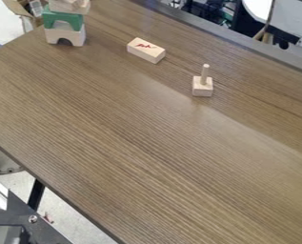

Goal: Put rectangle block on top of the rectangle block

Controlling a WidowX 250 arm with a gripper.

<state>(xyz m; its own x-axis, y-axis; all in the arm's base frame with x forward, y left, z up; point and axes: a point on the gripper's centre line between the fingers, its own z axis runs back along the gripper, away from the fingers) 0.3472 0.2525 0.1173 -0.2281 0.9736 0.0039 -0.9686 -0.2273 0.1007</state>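
Rectangle block (145, 50) flat on table (134, 128), right of the stack (64, 15) and apart from it. Jaws: can't tell if open or closed. Likely step: pick-up. Grip across narrow width, mid-length, lift straight. Target ambiguous, maybe top of stack; if so, lower level, release softly, don't topple. Block: pale wood, straight edges, red scribble on top.

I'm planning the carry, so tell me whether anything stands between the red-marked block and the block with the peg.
Nothing visible stands between the red-marked block and the pegged block, though the upright peg could obstruct stacking.
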